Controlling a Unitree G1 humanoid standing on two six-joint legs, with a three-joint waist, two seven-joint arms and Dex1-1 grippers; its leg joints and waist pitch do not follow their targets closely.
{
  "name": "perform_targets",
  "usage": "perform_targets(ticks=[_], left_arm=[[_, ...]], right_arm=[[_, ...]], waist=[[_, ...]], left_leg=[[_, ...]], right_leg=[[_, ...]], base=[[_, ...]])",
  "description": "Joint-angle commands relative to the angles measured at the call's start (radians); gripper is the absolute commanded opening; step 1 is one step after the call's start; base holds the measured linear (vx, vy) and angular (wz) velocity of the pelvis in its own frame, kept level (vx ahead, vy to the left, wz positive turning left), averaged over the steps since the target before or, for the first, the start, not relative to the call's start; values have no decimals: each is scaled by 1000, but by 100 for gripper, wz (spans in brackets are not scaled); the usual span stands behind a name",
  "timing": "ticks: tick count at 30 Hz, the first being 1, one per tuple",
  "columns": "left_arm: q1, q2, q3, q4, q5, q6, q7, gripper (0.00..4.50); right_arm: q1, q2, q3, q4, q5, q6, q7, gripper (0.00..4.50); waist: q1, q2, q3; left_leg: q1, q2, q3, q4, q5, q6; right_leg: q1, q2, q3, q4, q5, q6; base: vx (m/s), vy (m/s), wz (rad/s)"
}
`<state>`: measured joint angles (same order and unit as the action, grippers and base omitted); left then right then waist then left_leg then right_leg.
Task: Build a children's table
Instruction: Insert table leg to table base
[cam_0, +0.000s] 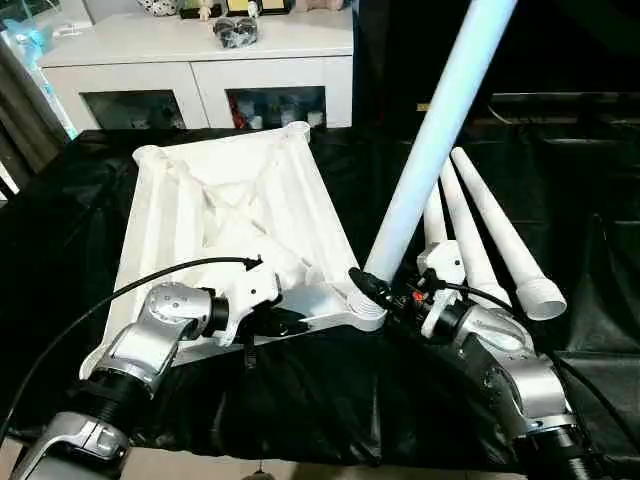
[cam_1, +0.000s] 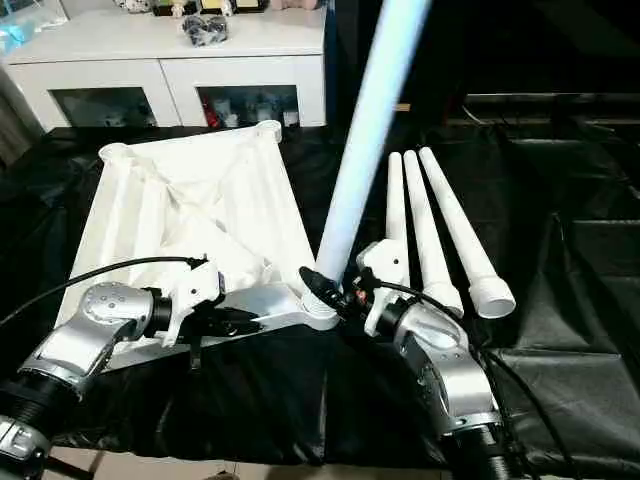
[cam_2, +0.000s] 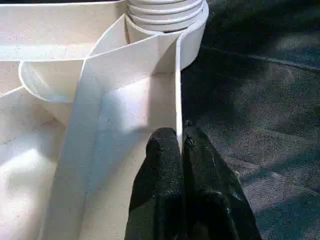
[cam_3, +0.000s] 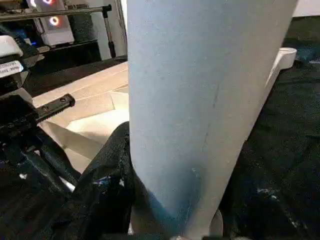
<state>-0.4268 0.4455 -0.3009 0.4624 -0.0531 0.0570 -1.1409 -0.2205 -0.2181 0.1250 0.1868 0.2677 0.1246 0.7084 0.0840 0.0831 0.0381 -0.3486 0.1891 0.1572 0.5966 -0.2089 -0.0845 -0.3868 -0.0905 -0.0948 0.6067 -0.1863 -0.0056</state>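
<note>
Right gripper (cam_0: 372, 285): black fingers pinched on the base of the standing leg (cam_0: 432, 140), lower centre of the head views, just above the corner socket (cam_0: 362, 310).
Left gripper (cam_0: 272, 322): fingers (cam_2: 167, 165) pressed together on the thin side wall of the tabletop (cam_0: 225, 215), lower left of centre.
Standing leg: long tapered white tube, threaded end seated in the near right socket, leaning up toward the top edge. Judged light, rigid and smooth, so apt to slip; best gripped low, near the thread.
Tabletop: white plastic rectangle, ribbed underside up, round sockets at the corners, centre left on the black sheet (cam_0: 330, 400). Judged stiff but light, liable to slide; hold by the rim wall.
Spare legs (cam_0: 480, 235): three, lying side by side, right of centre.
</note>
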Motion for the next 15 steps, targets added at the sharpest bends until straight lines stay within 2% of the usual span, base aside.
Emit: perform_targets(ticks=[1,3,5,6,7,8,9,10,11,15], left_arm=[[-32,0,9,14,21,-12,33,0],[-33,-1,10,18,21,-16,37,0],[-33,-1,10,19,21,-17,37,0],[-33,-1,11,18,20,-17,37,0],[-32,-1,11,17,20,-17,37,0],[-30,-1,11,14,20,-17,37,0],[-30,-1,12,13,19,-17,37,0],[-29,-1,12,12,19,-16,37,0],[-28,-1,12,11,20,-16,36,0],[-28,-1,14,15,21,-21,33,0]], right_arm=[[24,-22,39,44,-64,36,13,187],[14,-25,47,50,-65,38,23,187],[11,-27,50,52,-64,38,24,187],[6,-29,55,57,-63,39,29,187],[0,-31,60,61,-63,40,34,187],[-5,-35,67,66,-63,44,46,187],[-9,-37,72,69,-65,44,53,187],[-14,-41,78,74,-67,47,62,187],[-16,-43,81,76,-68,48,67,187],[-21,-50,82,80,-65,55,86,187]], waist=[[-9,-5,-39],[-10,-11,-38],[-9,-7,-36],[-10,-7,-35],[-10,-13,-36],[-10,-10,-35],[-11,-12,-35],[-11,-16,-35],[-11,-13,-35],[-10,-15,-39]], left_leg=[[-1,33,-12,-92,-340,16],[-1,32,-12,-92,-342,18],[1,32,-12,-92,-352,17],[1,31,-12,-92,-356,16],[1,31,-13,-92,-354,16],[1,32,-14,-93,-358,17],[1,32,-14,-93,-361,17],[1,32,-14,-93,-361,18],[0,32,-14,-93,-359,18],[2,34,-13,-96,-341,22]], right_leg=[[30,-63,52,-107,-498,-116],[29,-64,51,-111,-529,-105],[26,-64,50,-115,-557,-94],[25,-64,50,-116,-568,-91],[25,-65,50,-117,-578,-85],[24,-66,50,-117,-584,-84],[23,-65,50,-119,-588,-82],[23,-65,50,-119,-589,-81],[23,-65,50,-119,-587,-81],[25,-65,51,-118,-551,-89]], base=[[0,0,0],[0,0,0],[0,0,0],[0,0,0],[0,0,0],[0,0,0],[0,0,0],[0,0,0],[0,0,0],[0,0,0]])
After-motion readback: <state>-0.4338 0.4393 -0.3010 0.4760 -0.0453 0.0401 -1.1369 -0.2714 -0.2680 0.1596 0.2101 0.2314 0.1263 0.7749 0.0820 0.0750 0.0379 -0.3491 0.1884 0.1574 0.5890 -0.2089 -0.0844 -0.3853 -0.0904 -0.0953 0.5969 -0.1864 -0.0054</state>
